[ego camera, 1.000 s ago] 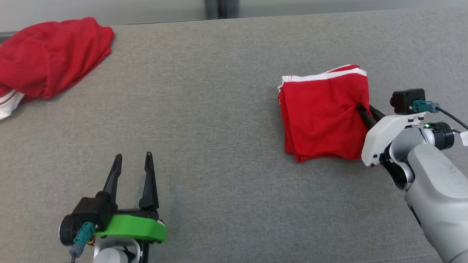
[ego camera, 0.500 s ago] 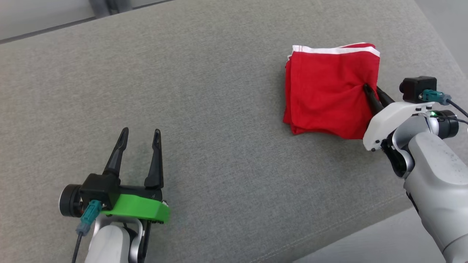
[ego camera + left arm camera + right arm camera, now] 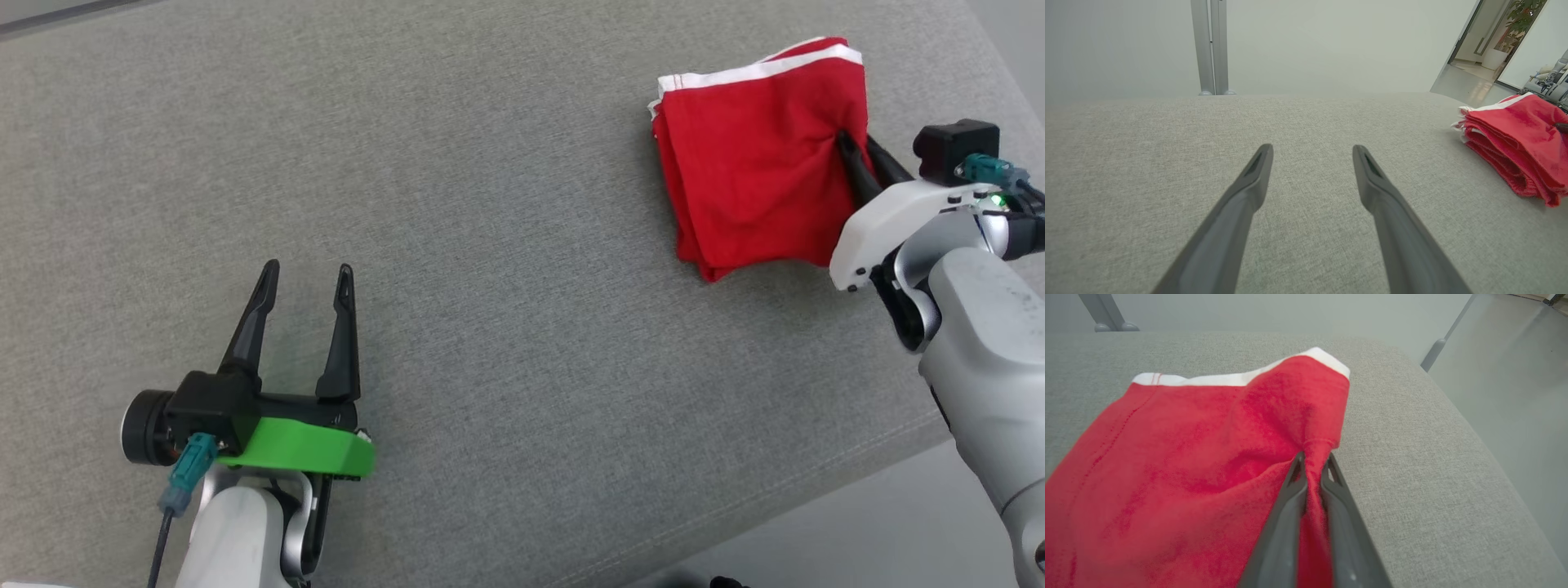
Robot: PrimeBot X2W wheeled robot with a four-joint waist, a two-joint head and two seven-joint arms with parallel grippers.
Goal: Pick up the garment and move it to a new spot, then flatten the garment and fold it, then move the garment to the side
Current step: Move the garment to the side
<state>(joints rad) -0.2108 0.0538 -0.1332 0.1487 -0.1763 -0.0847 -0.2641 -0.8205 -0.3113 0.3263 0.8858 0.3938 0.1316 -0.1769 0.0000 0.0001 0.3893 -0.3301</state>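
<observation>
The left pincer (image 3: 308,265) has black fingers (image 3: 249,327), green collar (image 3: 302,449) and teal plug (image 3: 188,478).

Looked like an office or lab space to me, not a home. The counter (image 3: 490,204) was padded in grey fabric, and behind it stood a pale frosted partition (image 3: 1331,41) on a metal post (image 3: 1208,45). The floor (image 3: 1515,375) was smooth and grey, and a doorway (image 3: 1478,45) opened onto a potted plant (image 3: 1529,10).
</observation>
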